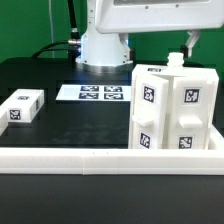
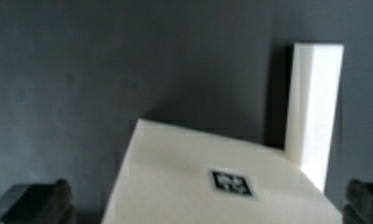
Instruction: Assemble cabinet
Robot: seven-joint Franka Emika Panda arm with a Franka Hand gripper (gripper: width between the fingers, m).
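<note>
Between its spread jaws the dark two-finger claw (image 2: 197, 202) holds nothing. It hangs wide open over a tagged white face (image 2: 174, 165), probably part of the large white plastic cabinet box (image 1: 172, 108).

Exterior view: the box stands at 3 o'clock on the black table (image 1: 70, 125), just behind the long low white L-shaped rail (image 1: 90, 158). A small white tagged panel (image 1: 22, 106) lies loose at 9 o'clock.

Step, as judged: lining up over the body. The next move needs a square, centred descent.
</note>
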